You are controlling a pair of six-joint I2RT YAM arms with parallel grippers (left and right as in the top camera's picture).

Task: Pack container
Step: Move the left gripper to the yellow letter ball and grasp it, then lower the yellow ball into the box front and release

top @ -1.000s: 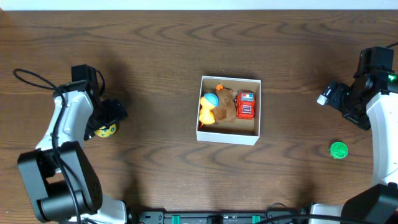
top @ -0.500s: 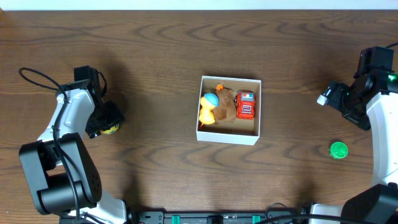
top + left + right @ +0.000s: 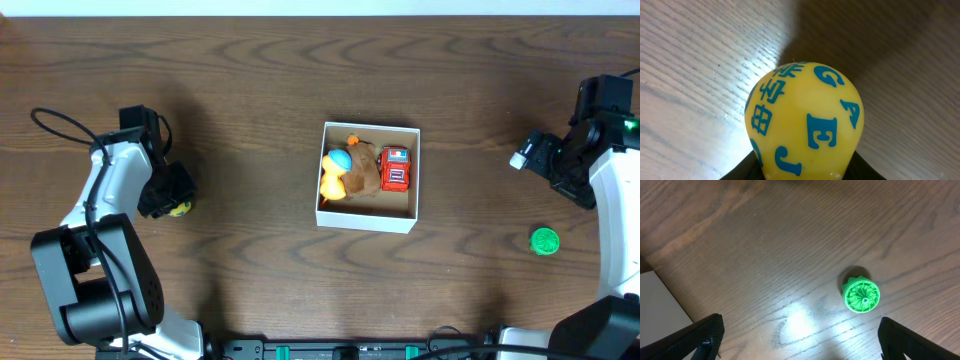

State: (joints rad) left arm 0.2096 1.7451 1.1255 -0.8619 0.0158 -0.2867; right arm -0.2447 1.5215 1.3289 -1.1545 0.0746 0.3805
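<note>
The small square cardboard container (image 3: 365,220), white-walled and tan-brown inside, sits on the dark brown wooden table (image 3: 250,90), midway between the two arms. Several toys already lie in it. A red toy truck (image 3: 396,168) stands against its right wall. A brown soft toy (image 3: 365,176) lies in the middle, touching the truck. A yellow toy with a light blue rounded part (image 3: 335,172) is pressed to the left wall, and a small orange piece (image 3: 352,140) shows near the far wall. Well apart from the container on its left, the left gripper (image 3: 170,193) is down at the table over a yellow ball printed with blue letters (image 3: 805,122). From overhead only a sliver of that ball shows at the gripper's near edge. In the left wrist view the ball fills the lower middle of the frame, with a dark finger edge showing on each side of it at the bottom. The fingers stand astride the ball, but whether they press on it cannot be told. Well to the right of the container, the right gripper (image 3: 800,325) hangs above bare wood with its two dark fingers (image 3: 702,335) spread wide and holding nothing. A green round ridged disc (image 3: 861,296) lies flat on the table, about as far right of the container as that gripper and nearer the robot's side, untouched.
</note>
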